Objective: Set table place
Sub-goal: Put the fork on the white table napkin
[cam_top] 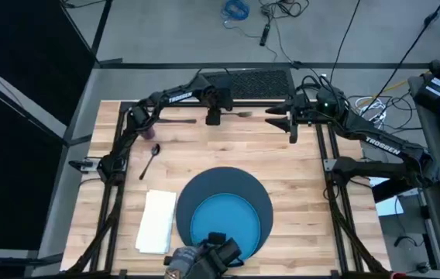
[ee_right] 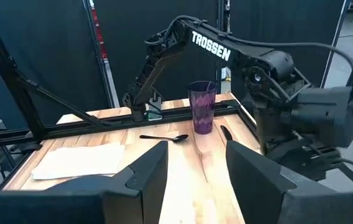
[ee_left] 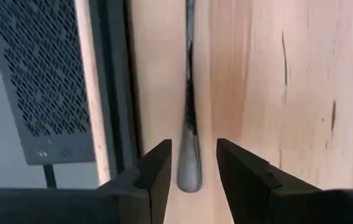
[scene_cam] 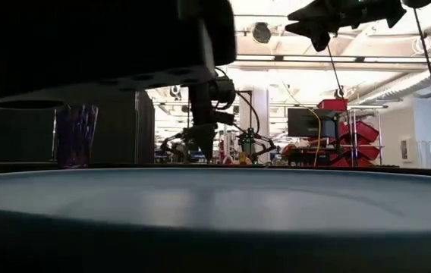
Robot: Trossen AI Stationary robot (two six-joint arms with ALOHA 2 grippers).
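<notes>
L gripper point(cam_top: 213, 118) sits at the table's point(cam_top: 297, 201) 12 o'clock, near the far edge and low over the wood. In the L wrist view its fingers point(ee_left: 158, 171) stand narrowly apart w/ the rounded handle end of a metal utensil, prob. the fork point(ee_left: 189, 168), lying flat between them. Pads aren't touching it, so nothing is gripped. The fork runs along the far edge just beside the black frame point(ee_left: 117, 93).

R gripper point(cam_top: 282, 122) is at approx 1 o'clock, close to the fork's other end and raised off the table. It shows high up in the low view. Its fingers point(ee_right: 148, 171) are wide apart & empty.

Rest of the place setting:
- Dark blue mat point(cam_top: 259, 198) at 6 o'clock, w/ the bright blue plate point(cam_top: 224, 217) on it, set toward the near edge.
- White napkin point(cam_top: 156, 221) at approx 8 o'clock, flat, just left of the mat.
- Spoon point(cam_top: 150, 159) at approx 10 o'clock, lying alone and angled.
- Purple cup point(ee_right: 202, 107) upright at 10–11 o'clock, beyond the spoon.
- Knife point(cam_top: 175, 120) at 11 o'clock, flat near the far edge, left of the L gripper.
</notes>
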